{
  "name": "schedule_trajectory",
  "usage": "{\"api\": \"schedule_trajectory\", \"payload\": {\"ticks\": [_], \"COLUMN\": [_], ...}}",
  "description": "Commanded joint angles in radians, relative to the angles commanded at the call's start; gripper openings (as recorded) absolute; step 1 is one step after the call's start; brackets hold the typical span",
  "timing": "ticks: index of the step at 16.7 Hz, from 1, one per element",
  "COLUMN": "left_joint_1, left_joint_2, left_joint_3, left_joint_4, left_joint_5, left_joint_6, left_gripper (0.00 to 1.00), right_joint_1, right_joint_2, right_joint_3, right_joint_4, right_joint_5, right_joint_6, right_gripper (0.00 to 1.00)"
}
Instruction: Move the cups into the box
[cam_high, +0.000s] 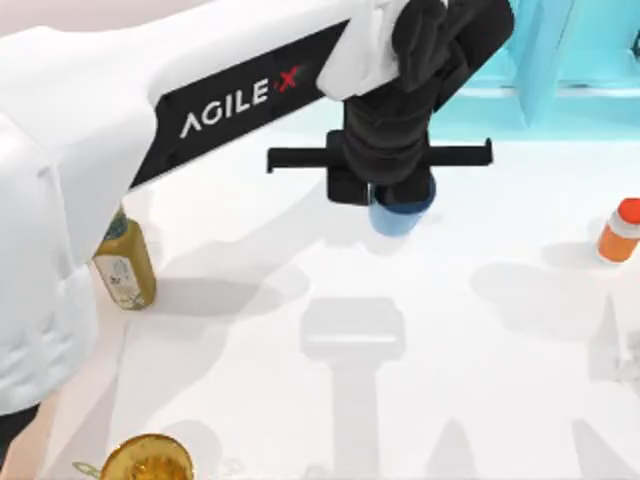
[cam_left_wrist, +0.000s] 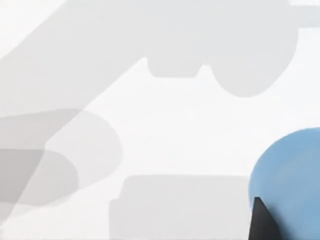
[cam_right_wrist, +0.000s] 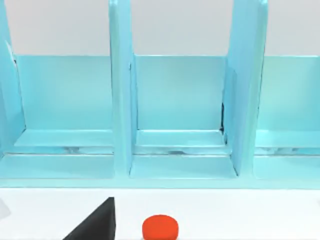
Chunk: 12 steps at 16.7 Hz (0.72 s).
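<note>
A blue cup (cam_high: 402, 214) hangs above the white table, and my left gripper (cam_high: 394, 192) is shut on its rim from above. In the left wrist view the blue cup (cam_left_wrist: 290, 175) sits close by one black fingertip (cam_left_wrist: 260, 224), with its shadow on the table far below. My left arm reaches in from the left across the back of the table. A black wedge of my right gripper's finger (cam_right_wrist: 97, 224) shows low in the right wrist view, facing the shelf. The box is out of view.
A cyan shelf frame (cam_high: 570, 60) stands at the back right, its compartments (cam_right_wrist: 177, 125) open. An orange bottle (cam_high: 619, 232) stands at the right edge, its cap (cam_right_wrist: 160, 227) near my right gripper. A yellow-green bottle (cam_high: 125, 266) and an amber glass vessel (cam_high: 148, 462) stand at the left.
</note>
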Motion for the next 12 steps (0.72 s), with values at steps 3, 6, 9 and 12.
{"api": "schedule_trajectory", "payload": {"ticks": [3, 6, 9, 12], "left_joint_1": [0.063, 0.204, 0.396, 0.614], "left_joint_2": [-0.02, -0.06, -0.115, -0.18], "left_joint_3": [-0.01, -0.034, -0.076, -0.136], "left_joint_4": [-0.005, -0.018, -0.04, -0.072], "left_joint_5": [0.013, 0.043, 0.086, 0.139], "left_joint_6": [0.063, 0.198, 0.379, 0.581], "left_gripper": [0.0, 0.0, 0.0, 0.0], "right_joint_1": [0.0, 0.0, 0.0, 0.0], "right_joint_2": [0.0, 0.0, 0.0, 0.0], "right_joint_3": [0.0, 0.0, 0.0, 0.0], "right_joint_4": [0.0, 0.0, 0.0, 0.0], "right_joint_5": [0.0, 0.0, 0.0, 0.0], "right_joint_6": [0.0, 0.0, 0.0, 0.0], "right_gripper": [1.0, 1.0, 1.0, 1.0]}}
